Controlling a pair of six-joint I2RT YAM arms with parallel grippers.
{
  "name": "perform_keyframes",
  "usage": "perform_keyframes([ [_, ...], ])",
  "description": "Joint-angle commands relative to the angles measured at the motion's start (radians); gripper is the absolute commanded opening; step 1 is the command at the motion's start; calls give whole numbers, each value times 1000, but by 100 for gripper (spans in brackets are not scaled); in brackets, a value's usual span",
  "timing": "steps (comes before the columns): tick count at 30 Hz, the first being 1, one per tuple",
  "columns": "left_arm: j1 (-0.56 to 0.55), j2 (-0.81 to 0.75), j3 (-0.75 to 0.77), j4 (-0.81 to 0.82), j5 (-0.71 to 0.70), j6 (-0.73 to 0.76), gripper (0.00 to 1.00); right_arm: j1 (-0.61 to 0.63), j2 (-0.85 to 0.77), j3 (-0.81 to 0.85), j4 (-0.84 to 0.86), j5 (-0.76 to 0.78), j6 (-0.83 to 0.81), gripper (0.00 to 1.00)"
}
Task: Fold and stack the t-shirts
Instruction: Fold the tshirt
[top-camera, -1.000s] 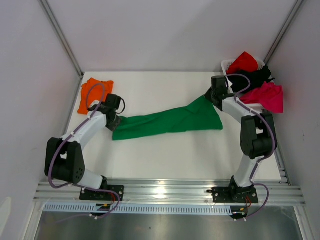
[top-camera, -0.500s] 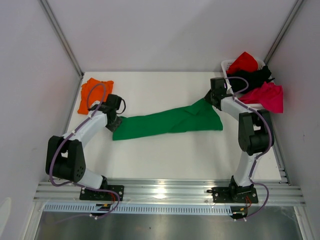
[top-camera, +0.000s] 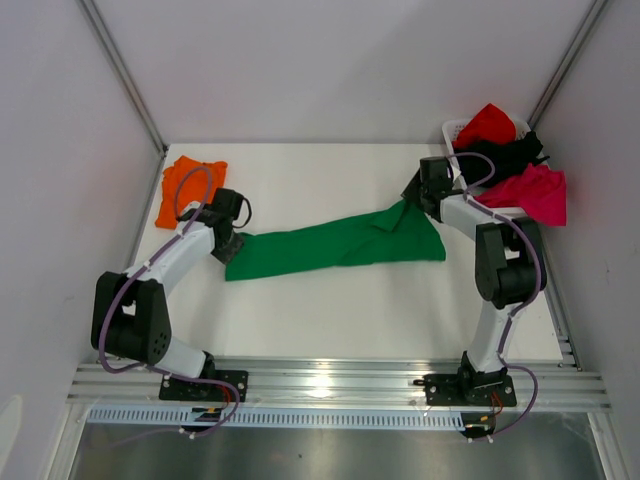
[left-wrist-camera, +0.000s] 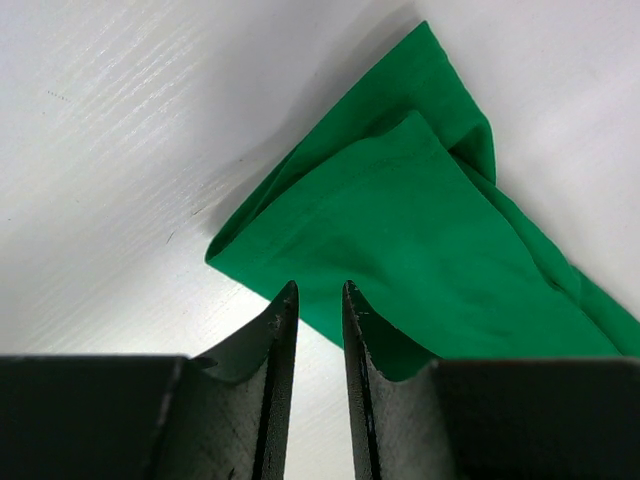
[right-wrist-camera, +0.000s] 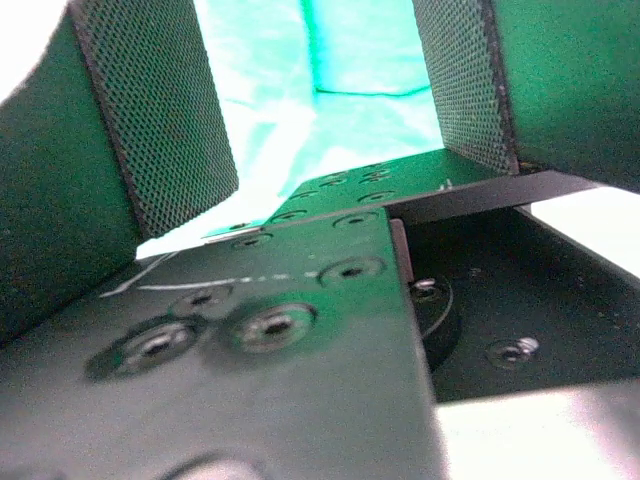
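Observation:
A bright green t-shirt lies stretched in a long band across the table's middle. My left gripper rests at its left end. In the left wrist view the gripper has its jaws a narrow gap apart. White table shows between them, and the green t-shirt starts just past the tips. My right gripper sits at the shirt's far right corner. In the right wrist view that gripper is wide open, with green cloth lying loose between its pads. An orange t-shirt lies folded at the far left.
A white basket at the far right holds a red t-shirt, a black one and a magenta one that spills over its rim. White walls close in the table on three sides.
My right gripper has opened and let go of the green t-shirt's right corner, sinking slightly. The left arm has not moved.

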Motion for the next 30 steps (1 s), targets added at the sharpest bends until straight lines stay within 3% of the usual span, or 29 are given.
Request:
perform_keyframes([
  [1, 9, -26, 8, 17, 12, 26, 27, 8, -66, -59, 74, 9, -37, 59],
  [16, 8, -2, -6, 48, 50, 36, 27, 146, -350, -233, 46, -4, 46, 58],
  [30, 8, 11, -3, 49, 53, 45, 27, 247, -304, -221, -68, 84, 141, 58],
])
